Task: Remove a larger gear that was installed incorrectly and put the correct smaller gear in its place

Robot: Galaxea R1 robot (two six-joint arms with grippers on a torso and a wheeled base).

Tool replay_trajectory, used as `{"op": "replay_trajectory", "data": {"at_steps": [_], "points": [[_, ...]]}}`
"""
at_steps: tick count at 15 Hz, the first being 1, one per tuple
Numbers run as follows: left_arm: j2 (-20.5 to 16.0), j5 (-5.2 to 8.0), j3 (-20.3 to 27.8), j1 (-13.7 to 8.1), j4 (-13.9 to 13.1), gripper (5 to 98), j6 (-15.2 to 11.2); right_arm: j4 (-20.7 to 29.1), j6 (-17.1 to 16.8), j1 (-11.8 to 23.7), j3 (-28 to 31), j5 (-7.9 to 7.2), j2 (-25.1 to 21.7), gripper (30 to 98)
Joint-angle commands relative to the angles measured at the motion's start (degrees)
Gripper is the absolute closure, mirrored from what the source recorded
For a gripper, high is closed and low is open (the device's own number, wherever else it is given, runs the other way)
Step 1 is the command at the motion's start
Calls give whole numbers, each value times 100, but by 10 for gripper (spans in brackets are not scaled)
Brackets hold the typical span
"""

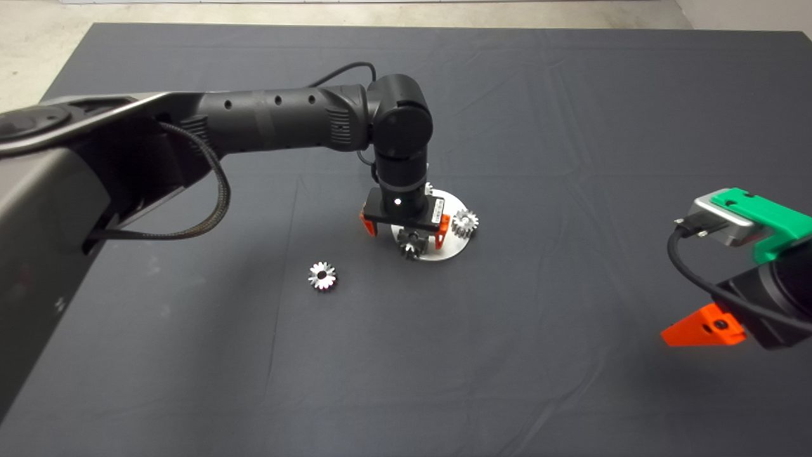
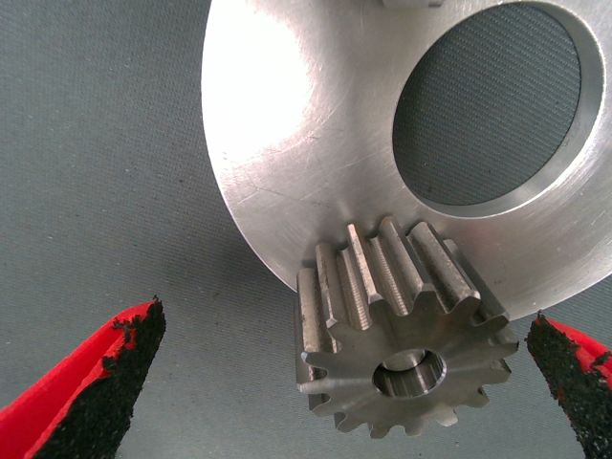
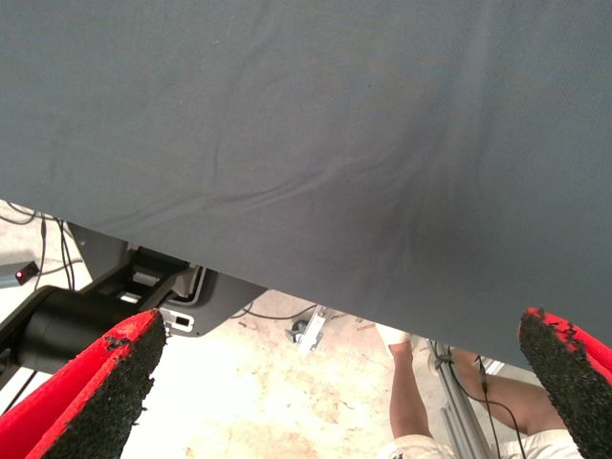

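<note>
larger gear [image 2: 400, 337] | upright on plate edge; smaller gear [image 1: 323, 275] | flat, mat

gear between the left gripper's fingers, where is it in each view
Head view: the gear sits on the near edge of the round metal plate, under the left gripper, mid-picture.
Left wrist view: the same gear fills the lower middle, between the open red fingers, none touching it.
Right wrist view: not in it; only mat and floor.
Shared landmark: the round metal plate.
</note>
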Motion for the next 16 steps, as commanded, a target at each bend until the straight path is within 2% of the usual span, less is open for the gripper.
{"op": "replay_trajectory", "data": {"at_steps": [1, 8, 16], "points": [[27, -3, -56, -27, 17, 59, 52, 199, 17, 82, 20, -627, -9, 308], [36, -12, -65, -25, 17, 84, 87, 199, 17, 82, 20, -627, -9, 308], [70, -90, -65, -25, 9, 137, 87, 199, 17, 82, 20, -627, -9, 308]]}}
